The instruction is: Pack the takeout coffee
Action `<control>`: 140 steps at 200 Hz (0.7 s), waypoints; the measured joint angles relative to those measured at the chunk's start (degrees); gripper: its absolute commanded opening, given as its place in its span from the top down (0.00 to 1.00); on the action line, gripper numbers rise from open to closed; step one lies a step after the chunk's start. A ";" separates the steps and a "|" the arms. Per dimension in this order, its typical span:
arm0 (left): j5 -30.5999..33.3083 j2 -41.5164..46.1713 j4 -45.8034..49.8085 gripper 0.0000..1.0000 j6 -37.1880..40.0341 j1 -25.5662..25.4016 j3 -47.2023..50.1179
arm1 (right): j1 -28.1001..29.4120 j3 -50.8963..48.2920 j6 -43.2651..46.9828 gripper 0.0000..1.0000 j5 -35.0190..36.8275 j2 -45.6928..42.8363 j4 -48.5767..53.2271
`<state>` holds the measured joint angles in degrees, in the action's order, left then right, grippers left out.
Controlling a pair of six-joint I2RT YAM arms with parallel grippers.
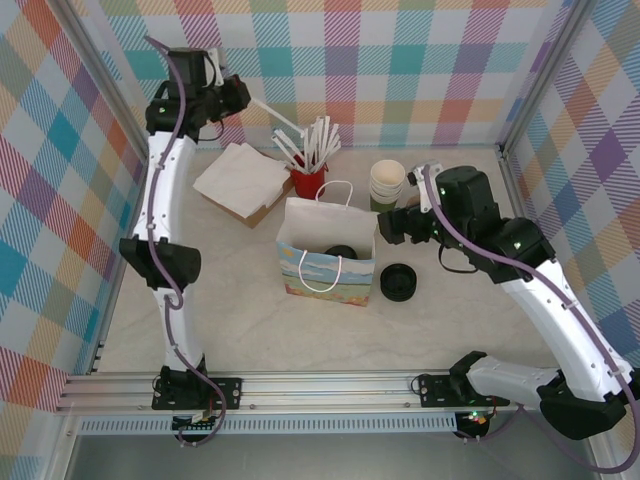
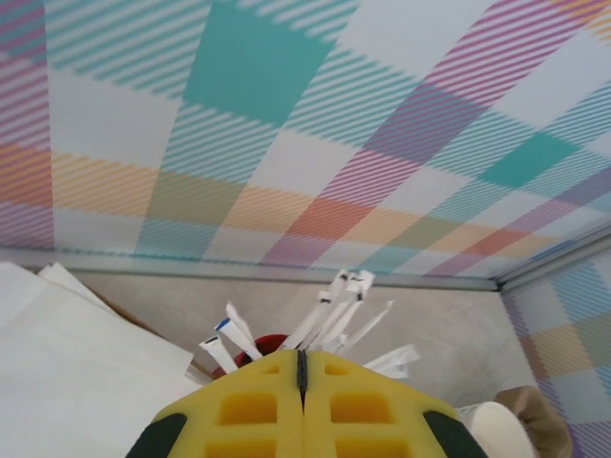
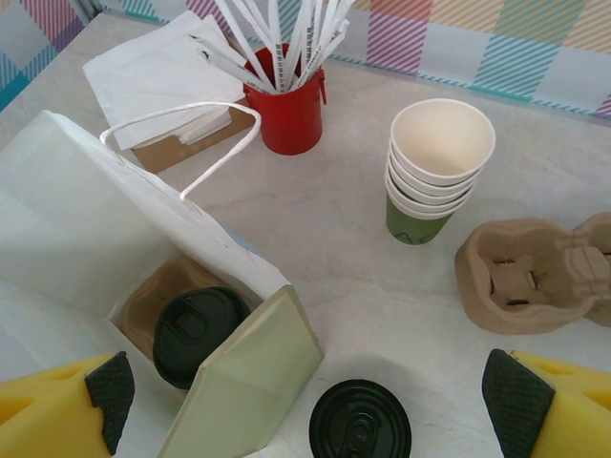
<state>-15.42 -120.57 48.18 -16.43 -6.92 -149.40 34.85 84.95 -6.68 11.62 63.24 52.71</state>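
Staged robot test cell, lab-type, dressed as a mock coffee counter. Plaid walls (image 1: 400,60) box in the back and both sides. Aluminium rail (image 1: 330,385) runs along the near edge with two arms bolted to it: left arm (image 1: 160,200), right arm (image 1: 545,290). Pale stone-look table (image 1: 240,330). Cafe props on it: paper bag (image 1: 325,250), cup stack (image 1: 387,183), red pot (image 1: 308,182) of straws, napkins (image 1: 240,172), black lid (image 1: 398,281), pulp cup carrier (image 3: 520,281).
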 measured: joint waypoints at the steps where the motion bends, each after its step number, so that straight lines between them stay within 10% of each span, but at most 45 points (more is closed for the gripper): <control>1: -0.02 0.26 0.07 0.99 0.02 0.00 0.00 | 0.00 0.00 0.00 0.05 0.07 -0.02 0.04; 140: -9.33 47.01 2.67 1.00 1.27 0.00 37.64 | 0.00 -0.59 -2.84 0.00 8.61 -3.30 3.96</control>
<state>-24.75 -73.56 50.85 -15.16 -6.92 -111.77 34.85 84.36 -9.52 20.23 59.94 56.66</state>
